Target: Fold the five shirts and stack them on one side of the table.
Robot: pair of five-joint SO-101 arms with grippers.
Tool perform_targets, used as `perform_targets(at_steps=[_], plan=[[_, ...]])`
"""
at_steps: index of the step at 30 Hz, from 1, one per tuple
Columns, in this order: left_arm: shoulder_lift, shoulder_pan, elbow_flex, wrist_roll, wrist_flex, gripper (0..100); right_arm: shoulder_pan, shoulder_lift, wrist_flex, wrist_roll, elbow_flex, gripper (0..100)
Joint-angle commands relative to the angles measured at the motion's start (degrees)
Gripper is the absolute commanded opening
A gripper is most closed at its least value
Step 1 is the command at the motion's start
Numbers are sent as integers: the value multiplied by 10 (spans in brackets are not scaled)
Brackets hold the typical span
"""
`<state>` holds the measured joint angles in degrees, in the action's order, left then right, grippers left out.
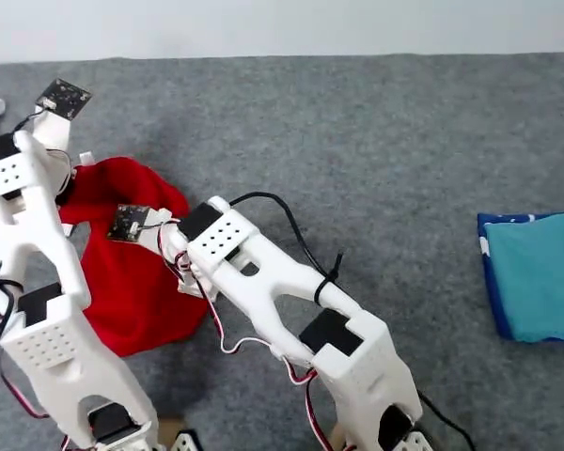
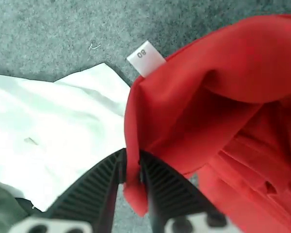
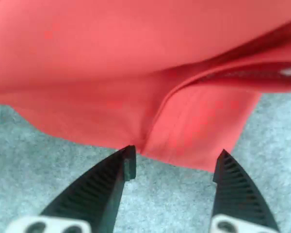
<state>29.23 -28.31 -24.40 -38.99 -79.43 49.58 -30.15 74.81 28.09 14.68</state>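
— Grip check, left pincer (image 2: 132, 167)?
— Clenched. My two black ribbed fingers (image 2: 99, 187) are pressed together on a thin edge of the crumpled red cotton shirt (image 2: 223, 97). The fabric runs between them, and a small tip pokes out on the wrist side.

— Around it?
— Just past the tips, a small white size tag (image 2: 145, 57) stands up from the shirt's edge. On one flank of the pincer a flat white cloth (image 2: 53, 131) lies on the grey felt table (image 2: 48, 29). On the other flank, the red bulk sits in loose folds.

— Right pincer (image 3: 176, 160)?
— Released. The fingers are spread wide, with grey felt showing between them. The red shirt's edge sits just ahead of the tips. One finger (image 3: 121, 170) is very near a fold; I cannot tell whether it touches.

— From overhead?
— The red shirt is heaped between my two white arms. Well apart from both pincers, out beyond the right arm, a folded teal shirt (image 1: 545, 277) lies on a dark blue shirt (image 1: 486, 254) at the table's edge.
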Motion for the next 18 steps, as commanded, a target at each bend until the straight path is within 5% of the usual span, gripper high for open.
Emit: perform_targets(at_steps=[1,13,18], plan=[[-6,-2,-1,4,10,6,6,13,-5,-2,26,264],[-5,-3,-2,23,10,6,-39,-67,-61,2,44,251],[-9,-3,-2,23,10,6,-68,-73,-37,4,93,65]])
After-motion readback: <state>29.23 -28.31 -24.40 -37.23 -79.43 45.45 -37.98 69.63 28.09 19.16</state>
